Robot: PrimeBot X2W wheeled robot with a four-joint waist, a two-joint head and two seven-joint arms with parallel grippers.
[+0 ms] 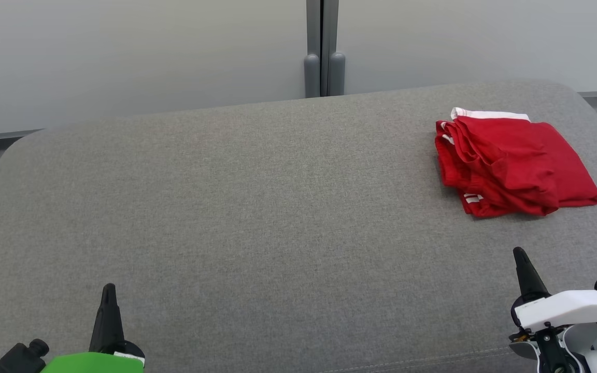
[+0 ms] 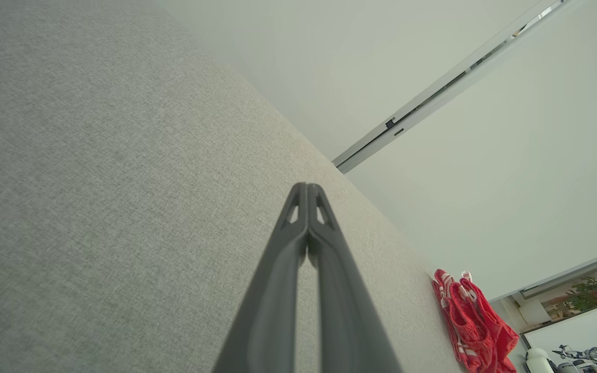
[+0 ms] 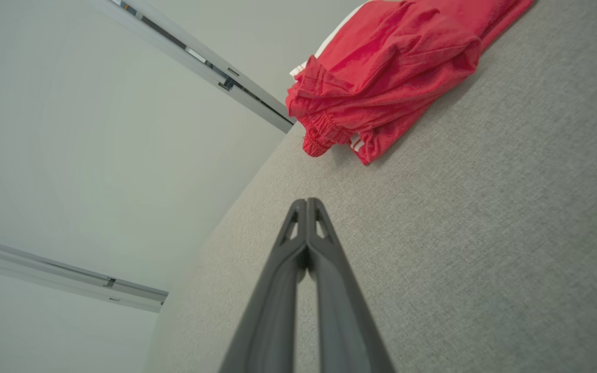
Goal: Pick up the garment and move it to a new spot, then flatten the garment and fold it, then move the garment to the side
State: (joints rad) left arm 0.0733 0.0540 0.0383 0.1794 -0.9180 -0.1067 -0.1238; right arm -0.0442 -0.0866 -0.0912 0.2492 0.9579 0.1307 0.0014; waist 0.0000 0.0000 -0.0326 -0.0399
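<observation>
red garment (image 1: 511, 163) folded, white-trimmed

A folded red garment (image 1: 511, 166) lies far right on the grey cushion (image 1: 257, 207). The left claw (image 1: 108, 290) and right claw (image 1: 519, 255), both closed, sit near its front edge.

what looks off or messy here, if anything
Nothing is spilled or damaged. The red garment lies folded but rumpled, its layers uneven, near the far right edge of the grey upholstered surface.
</observation>
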